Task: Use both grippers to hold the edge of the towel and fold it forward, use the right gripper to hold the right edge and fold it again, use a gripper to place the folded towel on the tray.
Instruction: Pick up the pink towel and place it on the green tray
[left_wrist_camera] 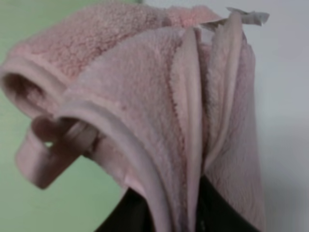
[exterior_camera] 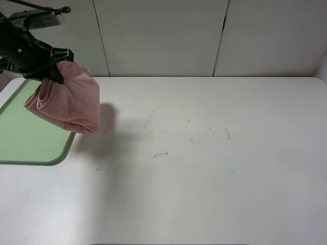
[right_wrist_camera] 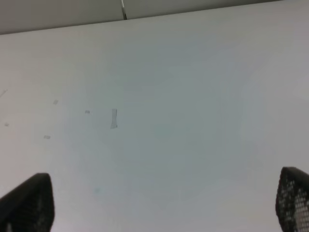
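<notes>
One towel (exterior_camera: pixel 69 99), soft, light and limp, hung bunched from the left gripper (exterior_camera: pixel 52 76) clamped on its hems over the tray (exterior_camera: pixel 25 135); we judged that grip adequate, while the right gripper (right_wrist_camera: pixel 164 203) stood wide, empty.

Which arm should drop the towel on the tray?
Left. Its end effector is shut on the folded towel, which hangs over the tray edge. The right end effector is open over bare table, holding nothing.
</notes>
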`<state>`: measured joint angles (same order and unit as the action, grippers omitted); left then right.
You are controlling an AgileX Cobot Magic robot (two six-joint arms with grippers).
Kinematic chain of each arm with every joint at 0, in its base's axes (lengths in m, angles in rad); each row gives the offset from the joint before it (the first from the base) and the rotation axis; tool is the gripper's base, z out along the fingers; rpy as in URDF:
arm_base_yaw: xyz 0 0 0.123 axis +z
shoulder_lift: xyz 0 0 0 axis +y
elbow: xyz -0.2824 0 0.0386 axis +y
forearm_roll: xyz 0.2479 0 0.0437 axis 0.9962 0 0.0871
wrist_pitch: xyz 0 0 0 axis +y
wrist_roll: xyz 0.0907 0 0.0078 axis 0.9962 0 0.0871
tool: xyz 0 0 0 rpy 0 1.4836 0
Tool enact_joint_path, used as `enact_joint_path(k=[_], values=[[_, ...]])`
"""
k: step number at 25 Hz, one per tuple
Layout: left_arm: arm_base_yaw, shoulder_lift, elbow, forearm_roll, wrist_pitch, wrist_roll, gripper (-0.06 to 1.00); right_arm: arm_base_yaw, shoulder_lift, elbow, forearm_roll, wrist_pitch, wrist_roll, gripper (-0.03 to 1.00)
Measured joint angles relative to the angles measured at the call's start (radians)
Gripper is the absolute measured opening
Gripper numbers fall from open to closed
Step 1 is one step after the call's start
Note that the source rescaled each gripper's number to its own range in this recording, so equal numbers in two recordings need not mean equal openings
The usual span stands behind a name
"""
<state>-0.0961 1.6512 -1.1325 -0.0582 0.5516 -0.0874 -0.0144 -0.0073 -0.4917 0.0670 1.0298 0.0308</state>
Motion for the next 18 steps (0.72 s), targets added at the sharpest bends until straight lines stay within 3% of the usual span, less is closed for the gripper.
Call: enact_joint_path(k=[10,14,18], values=[[0.158,0.0,0.092,0.006,-0.167,0.064,0.11,0.0,0.0,0.0,0.0,0.0,0.0,1.0],[0.196,0.0,0.153,0.006,-0.276,0.069,0.11,0.0,0.0,0.0,0.0,0.0,0.0,1.0],[0.218,0.0,0.194,0.006,-0.317,0.069,0.11,0.0,0.0,0.0,0.0,0.0,0.0,1.0]])
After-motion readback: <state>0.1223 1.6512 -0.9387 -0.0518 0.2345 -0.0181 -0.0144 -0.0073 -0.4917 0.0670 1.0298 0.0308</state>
